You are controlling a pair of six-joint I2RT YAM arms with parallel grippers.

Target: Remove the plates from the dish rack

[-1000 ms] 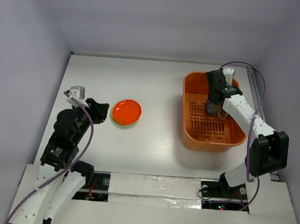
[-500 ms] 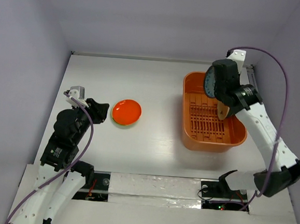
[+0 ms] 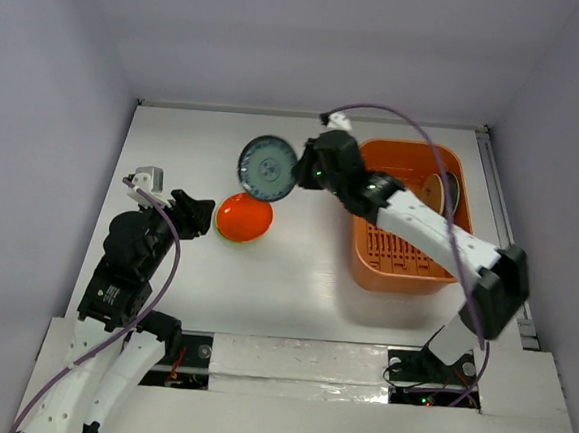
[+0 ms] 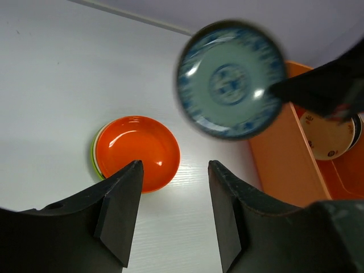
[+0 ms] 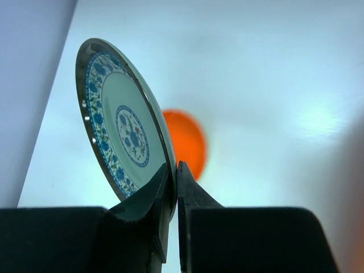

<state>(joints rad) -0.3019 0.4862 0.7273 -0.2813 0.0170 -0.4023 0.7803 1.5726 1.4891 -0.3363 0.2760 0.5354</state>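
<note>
My right gripper (image 3: 303,173) is shut on the rim of a teal patterned plate (image 3: 268,169), held in the air above the table, left of the orange dish rack (image 3: 402,271). The plate shows in the right wrist view (image 5: 116,119) pinched between the fingers (image 5: 196,199), and in the left wrist view (image 4: 230,79). A red-orange plate (image 3: 243,216) lies on the table on top of a lime green plate (image 4: 94,153). Another plate (image 3: 437,195) leans inside the rack. My left gripper (image 3: 197,215) is open and empty, just left of the red-orange plate.
The dish rack fills the right part of the table. White walls close the back and both sides. The right arm stretches from the near right corner across the rack to the table's middle.
My right gripper has lifted the teal plate out of the rack and carried it left, to a spot above the red-orange plate. The left arm has not moved.
</note>
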